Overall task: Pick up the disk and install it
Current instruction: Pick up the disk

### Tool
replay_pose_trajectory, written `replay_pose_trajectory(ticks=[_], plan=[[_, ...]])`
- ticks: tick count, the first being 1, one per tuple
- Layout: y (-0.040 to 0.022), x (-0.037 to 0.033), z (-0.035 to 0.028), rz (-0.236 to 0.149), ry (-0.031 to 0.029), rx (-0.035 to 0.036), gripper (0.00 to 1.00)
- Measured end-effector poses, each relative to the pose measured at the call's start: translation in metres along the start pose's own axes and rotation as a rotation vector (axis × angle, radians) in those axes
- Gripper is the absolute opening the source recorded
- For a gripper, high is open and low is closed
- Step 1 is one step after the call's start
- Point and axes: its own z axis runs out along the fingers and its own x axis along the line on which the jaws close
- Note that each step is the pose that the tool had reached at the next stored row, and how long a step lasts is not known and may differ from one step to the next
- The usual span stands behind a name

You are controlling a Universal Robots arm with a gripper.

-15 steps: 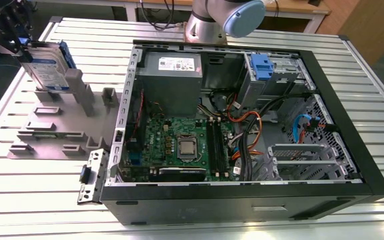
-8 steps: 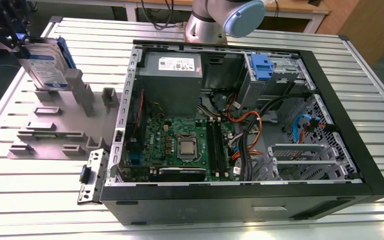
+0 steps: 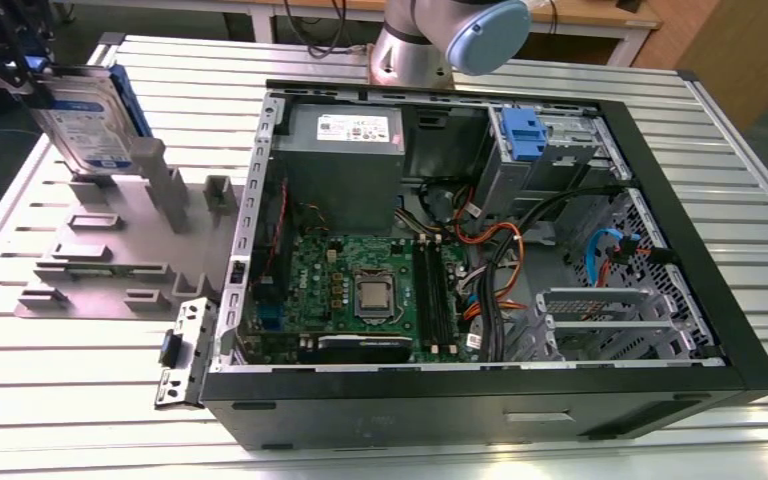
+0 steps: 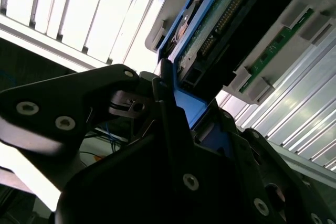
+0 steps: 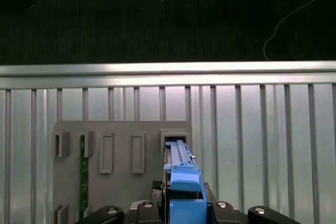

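Observation:
The disk (image 3: 91,125), a silver hard drive with a blue-and-white label and a blue carrier frame, stands on edge at the exterior view's far left. My gripper (image 3: 40,88) is shut on its upper end. The drive's lower edge is at the upright posts of the grey holder fixture (image 3: 104,265); whether it has left the slot I cannot tell. In the first wrist view the blue frame (image 5: 182,182) runs from my gripper (image 5: 181,211) down to the fixture's slot (image 5: 176,141). The second wrist view shows the disk's green circuit board (image 4: 220,19) and black fingers (image 4: 168,103) clamped on the frame.
An open computer case (image 3: 267,200) lies on the slatted metal table (image 3: 77,400), right of the fixture. It holds a grey power supply (image 3: 344,150), a motherboard (image 3: 357,285), cables and a blue clip (image 3: 523,135) in the bay. A green memory stick (image 5: 82,171) stands in the fixture.

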Motion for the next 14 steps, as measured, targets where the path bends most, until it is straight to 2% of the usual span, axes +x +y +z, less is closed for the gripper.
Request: replay_pose_trajectory(ticks=[4, 14], plan=[[0.0001, -0.0002, -0.0044, 0.000, 0.0000, -0.0001, 0.36], [0.0001, -0.0002, -0.0061, 0.000, 0.0000, -0.0001, 0.36]])
